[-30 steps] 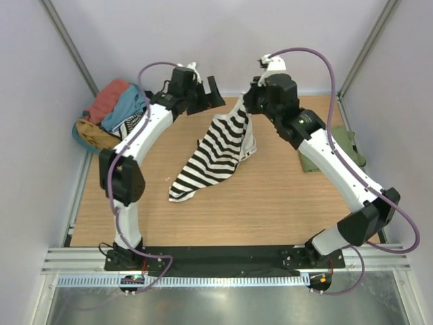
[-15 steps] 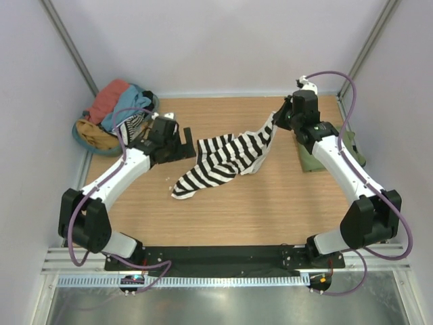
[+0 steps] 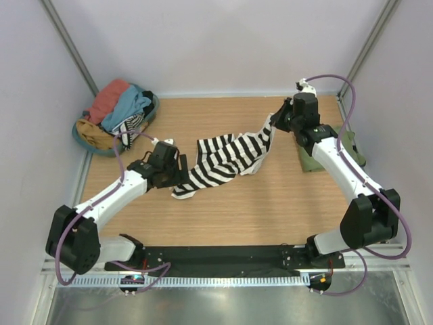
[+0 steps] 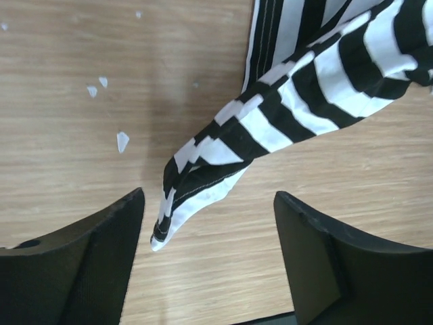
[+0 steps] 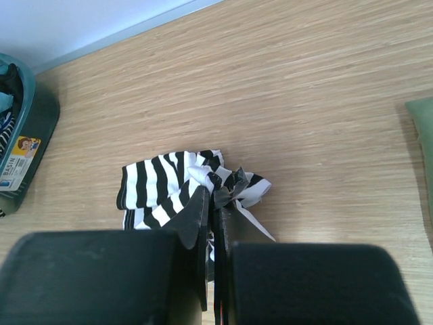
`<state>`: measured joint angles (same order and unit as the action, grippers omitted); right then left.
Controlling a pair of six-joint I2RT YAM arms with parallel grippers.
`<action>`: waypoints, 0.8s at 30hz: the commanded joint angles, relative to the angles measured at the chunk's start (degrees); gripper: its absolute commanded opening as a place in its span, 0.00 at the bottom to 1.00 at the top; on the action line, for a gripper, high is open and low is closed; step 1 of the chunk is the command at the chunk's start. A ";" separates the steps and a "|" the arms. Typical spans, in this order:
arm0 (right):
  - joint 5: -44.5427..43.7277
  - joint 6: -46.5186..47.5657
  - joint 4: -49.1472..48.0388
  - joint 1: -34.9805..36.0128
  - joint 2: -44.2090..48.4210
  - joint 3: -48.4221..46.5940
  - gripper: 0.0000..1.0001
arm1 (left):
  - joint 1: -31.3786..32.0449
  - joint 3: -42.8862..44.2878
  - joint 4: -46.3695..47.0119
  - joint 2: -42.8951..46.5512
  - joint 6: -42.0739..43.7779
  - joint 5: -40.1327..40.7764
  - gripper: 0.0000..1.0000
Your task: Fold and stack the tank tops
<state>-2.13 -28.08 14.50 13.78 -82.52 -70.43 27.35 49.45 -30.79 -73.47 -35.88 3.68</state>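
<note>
Two claws on flattening duty: right gripper (image 3: pixel 272 126) was clamped on the far-right end of the black-and-white striped cloth tank top (image 3: pixel 223 159) lying mid-way across the bench (image 3: pixel 237 210), left gripper (image 4: pixel 210 206) hung jaws-apart around its near-left tip, so next I'd guess pinch that tip and stretch.

the only print is on a small sticker (image 5: pixel 18 162) on the teal basket's (image 5: pixel 42 125) wall, too small to read.

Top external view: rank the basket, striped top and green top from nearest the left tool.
1. striped tank top, right beside the left tool.
2. basket, back-left corner.
3. olive tank top, far right edge.
</note>
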 commanded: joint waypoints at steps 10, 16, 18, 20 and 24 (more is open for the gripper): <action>-5.34 -4.43 0.44 -0.60 5.70 6.17 0.01 | 1.30 -6.82 0.55 0.26 -3.41 8.27 0.00; -12.54 -9.80 -1.32 -0.60 20.19 26.64 0.04 | 1.39 -8.49 3.01 2.10 -2.80 9.41 0.00; -14.92 -10.07 -1.23 -0.60 25.97 32.18 0.13 | 1.47 -8.67 3.19 2.37 -2.62 10.11 0.00; -15.97 -9.55 -1.06 -0.69 29.50 35.17 0.51 | 1.56 -8.76 3.71 2.89 -2.18 10.29 0.00; -14.58 -5.42 -0.88 -0.68 32.34 34.76 0.68 | 1.47 -8.93 4.85 3.51 -1.56 10.03 0.00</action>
<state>-14.59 -35.81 16.86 13.30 -51.46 -34.04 28.56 40.80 -28.97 -71.53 -38.41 11.99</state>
